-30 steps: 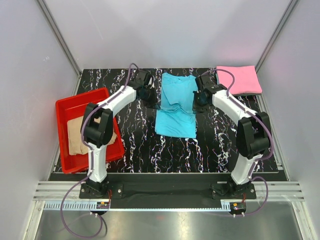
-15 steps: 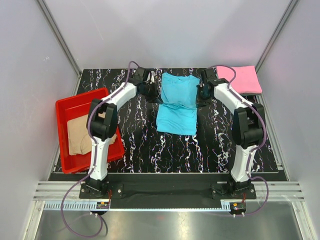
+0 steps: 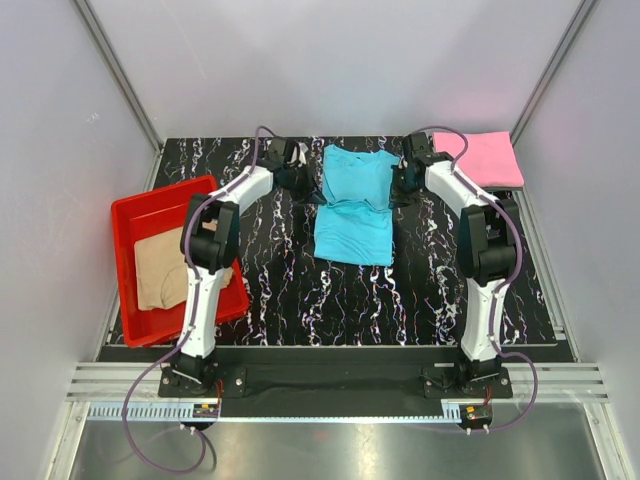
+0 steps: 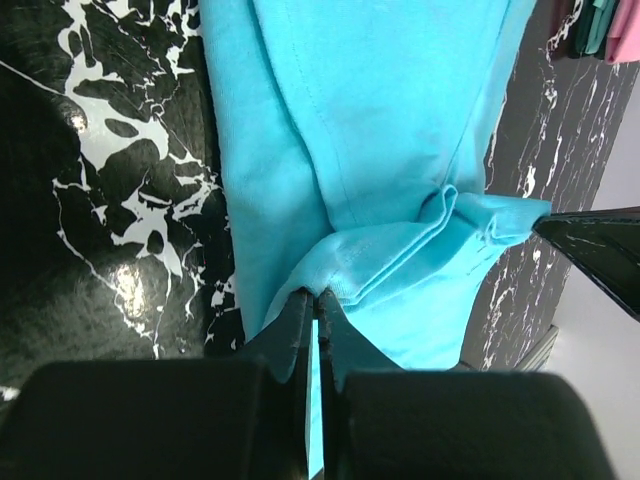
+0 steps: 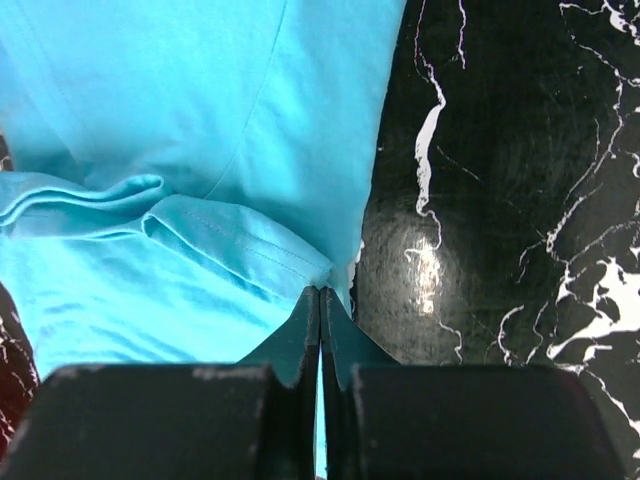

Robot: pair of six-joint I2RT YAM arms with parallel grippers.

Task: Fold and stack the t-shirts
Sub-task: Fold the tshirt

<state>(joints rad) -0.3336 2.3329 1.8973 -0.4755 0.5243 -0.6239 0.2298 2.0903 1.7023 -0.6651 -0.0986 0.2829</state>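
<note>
The turquoise-blue t-shirt (image 3: 353, 200) lies at the back middle of the black marbled table, partly folded lengthwise. My left gripper (image 3: 308, 183) is shut on its left edge; the wrist view shows cloth (image 4: 380, 150) pinched between the jaws. My right gripper (image 3: 398, 183) is shut on its right edge, with the hem (image 5: 230, 235) pinched at the tips. The pink t-shirt (image 3: 483, 159) lies folded at the back right corner. The tan-beige t-shirt (image 3: 165, 270) lies in the red tray (image 3: 135, 215) at the left.
Both arms reach far back over the table (image 3: 300, 290). Grey walls and metal posts close in the back and sides. The tray overhangs the table's left edge.
Both grippers have moved toward the back of the table, dragging the held edges of the turquoise-blue t-shirt back with them. The cloth now lies a bit shorter and farther back.
</note>
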